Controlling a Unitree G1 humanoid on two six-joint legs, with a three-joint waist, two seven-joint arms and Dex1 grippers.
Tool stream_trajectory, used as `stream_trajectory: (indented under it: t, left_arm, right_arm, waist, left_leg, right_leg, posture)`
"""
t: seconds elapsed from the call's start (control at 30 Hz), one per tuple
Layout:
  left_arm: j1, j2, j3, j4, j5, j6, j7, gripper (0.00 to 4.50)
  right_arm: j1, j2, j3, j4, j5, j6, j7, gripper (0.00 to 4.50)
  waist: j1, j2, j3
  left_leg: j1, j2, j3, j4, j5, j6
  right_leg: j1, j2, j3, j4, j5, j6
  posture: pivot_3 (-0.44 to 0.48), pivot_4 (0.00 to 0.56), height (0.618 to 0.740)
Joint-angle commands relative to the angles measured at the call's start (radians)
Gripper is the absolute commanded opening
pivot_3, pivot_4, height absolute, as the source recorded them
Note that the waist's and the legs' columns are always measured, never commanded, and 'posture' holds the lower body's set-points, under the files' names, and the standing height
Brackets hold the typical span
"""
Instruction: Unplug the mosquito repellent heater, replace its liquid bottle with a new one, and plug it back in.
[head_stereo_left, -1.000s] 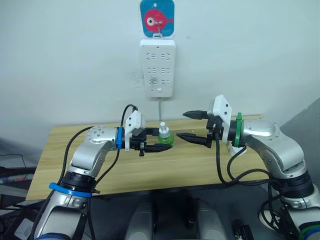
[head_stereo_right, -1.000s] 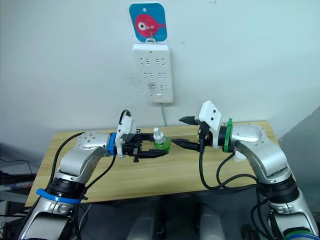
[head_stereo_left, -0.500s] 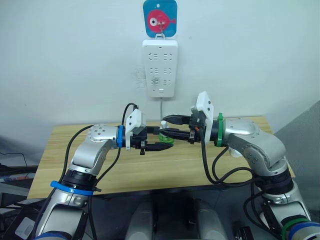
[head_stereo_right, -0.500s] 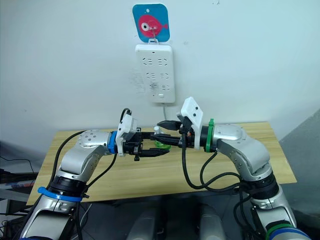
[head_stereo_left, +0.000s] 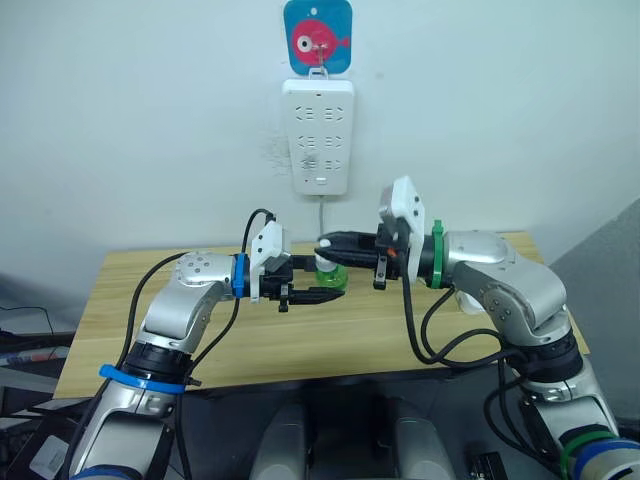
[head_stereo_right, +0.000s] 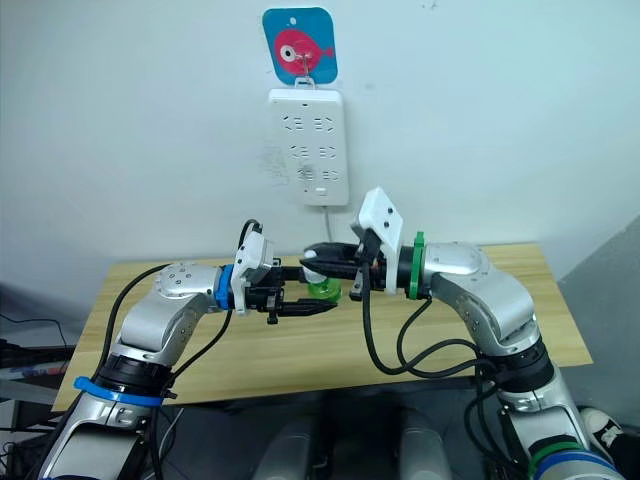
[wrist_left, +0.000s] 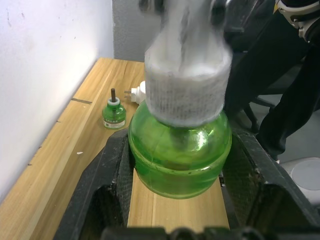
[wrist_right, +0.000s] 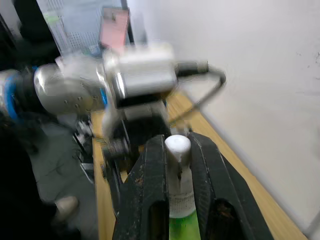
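Above the table (head_stereo_left: 120, 330), both arms level, left jaws on green bottle (wrist_left: 180, 150), right jaws on its cap (wrist_right: 178, 146).

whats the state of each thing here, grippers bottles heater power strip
left gripper: shut on the green bottle's body
right gripper: shut on that bottle's white cap
green bottle: held above the table, capped
second bottle: upright on the table, uncapped, wick exposed
heater: unplugged, lying on the table
power strip: on the wall, sockets empty

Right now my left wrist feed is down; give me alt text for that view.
The left gripper's black fingers clamp a green liquid bottle by its body, while the right gripper grips its white cap. Behind, a second green bottle stands on the wooden table.
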Motion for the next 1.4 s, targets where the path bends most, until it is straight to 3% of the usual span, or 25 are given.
stream_trajectory:
  t: [0.03, 0.27, 0.47, 0.63, 0.83, 1.1, 1.4]
  left_arm:
    - [0.013, 0.004, 0.011, -0.028, 0.002, -0.027, 0.004, 2.22]
    - [0.04, 0.006, 0.031, -0.01, 0.016, -0.065, 0.032, 2.22]
    - [0.067, 0.009, 0.068, -0.026, 0.014, -0.08, 0.081, 2.22]
    - [0.109, 0.035, 0.085, -0.071, 0.0, -0.061, 0.089, 2.22]
    - [0.141, 0.068, 0.109, -0.115, -0.009, -0.031, 0.115, 2.22]
    - [0.21, 0.122, 0.134, -0.211, -0.049, 0.042, 0.114, 2.22]
    - [0.232, 0.173, 0.145, -0.26, -0.083, 0.087, 0.106, 2.22]
  right_arm:
    - [-0.119, 0.045, -0.125, -0.031, 0.101, 0.049, -0.097, 0.27]
    - [-0.004, 0.007, -0.107, -0.025, -0.035, -0.027, -0.2, 0.27]
    - [0.2, 0.0, -0.038, -0.001, -0.282, -0.259, -0.318, 0.27]
    - [0.316, 0.062, -0.036, 0.172, -0.431, -0.471, -0.439, 0.27]
    - [0.328, 0.122, -0.077, 0.429, -0.535, -0.69, -0.573, 0.27]
    - [0.365, 0.155, -0.07, 0.563, -0.587, -0.834, -0.607, 0.27]
    - [0.346, 0.197, -0.095, 0.712, -0.592, -0.897, -0.643, 0.27]
  waist:
    - [-0.002, 0.0, 0.0]
    - [0.005, 0.0, -0.004]
    - [0.0, 0.0, -0.004]
    - [-0.006, 0.0, -0.004]
    - [-0.008, 0.001, -0.003]
    - [-0.01, 0.009, 0.014]
    - [-0.011, 0.015, 0.031]
  left_leg:
    - [0.0, 0.0, 0.0, 0.0, 0.0, 0.0]
    - [0.0, -0.002, -0.002, 0.0, -0.001, 0.001]
    - [0.0, -0.001, -0.002, 0.0, -0.001, 0.001]
    - [0.0, -0.001, -0.001, -0.001, -0.001, 0.001]
    - [0.0, -0.001, -0.002, -0.001, -0.001, 0.001]
    - [0.0, 0.0, -0.003, -0.003, -0.001, 0.001]
    - [0.0, 0.0, -0.003, -0.003, -0.001, 0.001]
  right_leg:
    - [0.0, 0.0, 0.0, 0.0, 0.0, 0.0]
    - [0.001, 0.0, 0.001, -0.001, 0.0, 0.0]
    - [0.001, 0.0, 0.002, 0.0, 0.0, 0.0]
    - [0.0, 0.0, 0.002, 0.0, -0.001, 0.0]
    - [0.0, 0.0, 0.003, -0.001, -0.004, -0.001]
    - [0.0, 0.0, 0.005, -0.001, -0.006, -0.004]
    - [-0.001, 0.0, 0.005, 0.0, -0.01, -0.006]
  posture:
    - [-0.096, 0.182, 0.74]
    - [-0.103, 0.196, 0.74]
    - [-0.101, 0.212, 0.74]
    - [-0.093, 0.231, 0.74]
    - [-0.073, 0.266, 0.74]
    - [-0.055, 0.314, 0.74]
    - [-0.049, 0.328, 0.74]
